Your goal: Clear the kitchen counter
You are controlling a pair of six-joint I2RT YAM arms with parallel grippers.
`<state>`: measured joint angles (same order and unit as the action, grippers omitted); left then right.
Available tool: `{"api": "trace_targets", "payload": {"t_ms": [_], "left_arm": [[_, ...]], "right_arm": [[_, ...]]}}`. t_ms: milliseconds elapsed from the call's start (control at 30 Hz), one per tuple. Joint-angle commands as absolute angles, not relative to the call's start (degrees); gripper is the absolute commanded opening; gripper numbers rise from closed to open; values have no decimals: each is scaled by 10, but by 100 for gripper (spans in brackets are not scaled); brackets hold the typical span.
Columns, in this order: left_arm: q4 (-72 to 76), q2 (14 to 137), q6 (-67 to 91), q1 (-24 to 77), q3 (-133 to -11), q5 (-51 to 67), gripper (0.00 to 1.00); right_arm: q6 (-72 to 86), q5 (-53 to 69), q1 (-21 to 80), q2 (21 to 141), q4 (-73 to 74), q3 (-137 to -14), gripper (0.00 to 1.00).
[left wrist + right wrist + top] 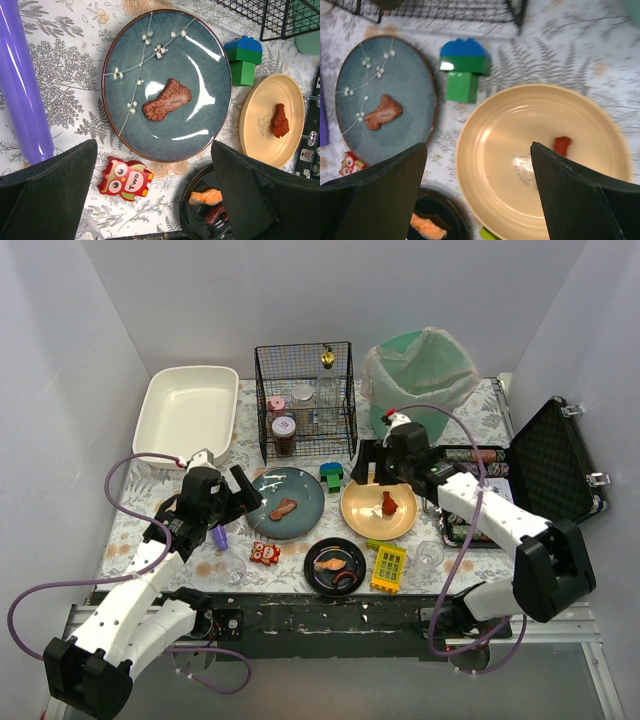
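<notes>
From above: the kitchen counter (pixel 130 540), a flat tabletop under white cloth printed with grey-beige leaves, carries a crowd of items. At the back stand a white rectangular plastic tub (pixel 190 405), a black wire basket (pixel 305 400) and a green bin lined with clear plastic (pixel 420 365). An open black hard case (pixel 550 460) sits at the right edge. The left gripper (pixel 243 498) hangs beside the left rim of a blue-green glazed plate (pixel 310 490) holding a brown meat-shaped piece (pixel 284 509). The right gripper (pixel 368 472) hangs at the back rim of a cream-yellow round plate (pixel 365 512) bearing a red-brown food piece (pixel 389 503). Between the two plates stands a green-and-blue toy block (pixel 331 476). Nearer the front edge lie a small black dish (pixel 320 549), a yellow toy grid (pixel 388 567) and a red owl tile (pixel 265 553).

Left wrist: the two dark fingers (pixel 50 190) stand spread wide with nothing between them. The leaf-print cloth lies below them, with the blue-green plate's near rim and the owl tile in the gap. A purple plastic cylinder (pixel 22 85) lies on the cloth to the left.

Right wrist, slightly blurred: these fingers (pixel 375 195) are also parted wide and grip nothing. The cream-yellow plate fills most of the gap below them, the red-brown piece near the right-hand finger. Bare counter cloth shows beyond the plate, around the toy block.
</notes>
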<state>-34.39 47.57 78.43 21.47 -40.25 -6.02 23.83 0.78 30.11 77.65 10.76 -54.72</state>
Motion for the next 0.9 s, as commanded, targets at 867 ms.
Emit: {"api": "trace_targets", "payload": {"t_ms": [867], "left_arm": [[-362,462,781,212,-417,-62,98]], "right_arm": [[417,-19,465,1049,109,-688,56]]}}
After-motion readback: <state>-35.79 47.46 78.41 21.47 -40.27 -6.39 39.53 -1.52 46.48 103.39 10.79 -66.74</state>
